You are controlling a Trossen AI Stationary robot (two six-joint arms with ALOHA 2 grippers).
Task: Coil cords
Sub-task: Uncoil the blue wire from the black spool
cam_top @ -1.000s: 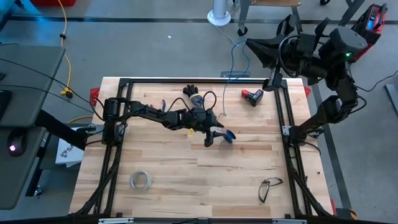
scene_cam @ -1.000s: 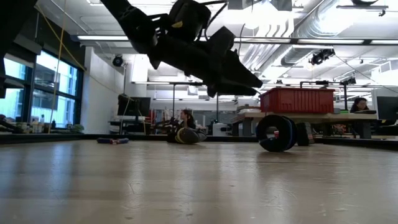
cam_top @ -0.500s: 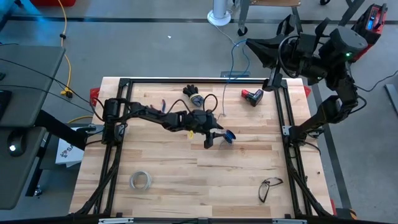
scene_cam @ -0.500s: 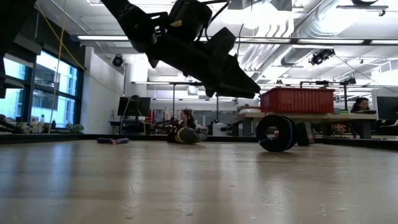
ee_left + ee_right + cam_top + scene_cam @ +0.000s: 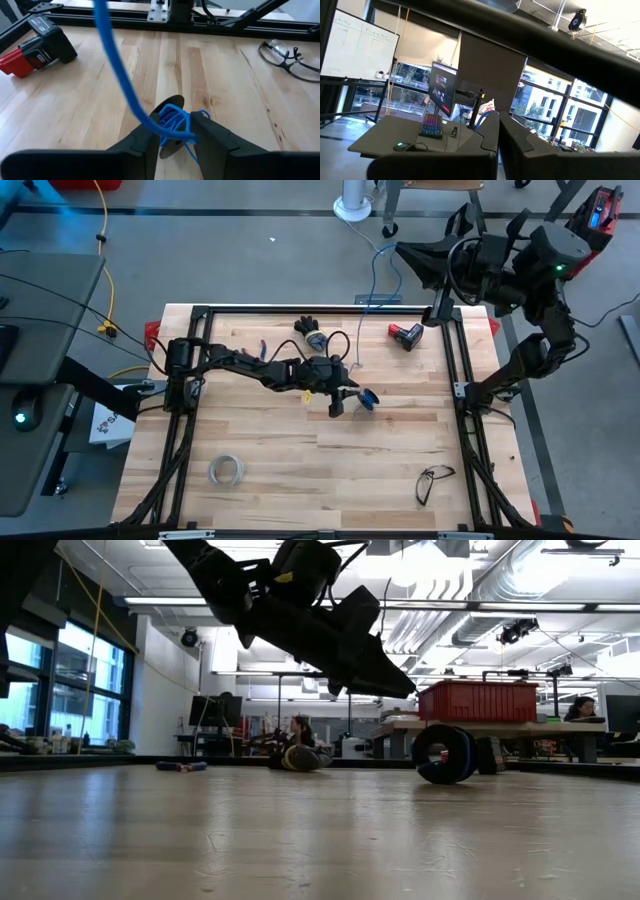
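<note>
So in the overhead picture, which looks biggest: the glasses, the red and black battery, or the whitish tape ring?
1. Glasses, largest spread.
2 and 3. Red and black battery and whitish tape ring: too alike in apparent size to rank.

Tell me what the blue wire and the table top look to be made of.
The blue wire, wound on the spool below the left gripper: smooth plastic-coated cable, going by its even colour and soft bends. The table top: pale wooden planks with visible grain and seams, matte finish.

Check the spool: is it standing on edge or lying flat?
On edge. The low view shows the spool upright on the table, its round face and centre hole visible.
</note>
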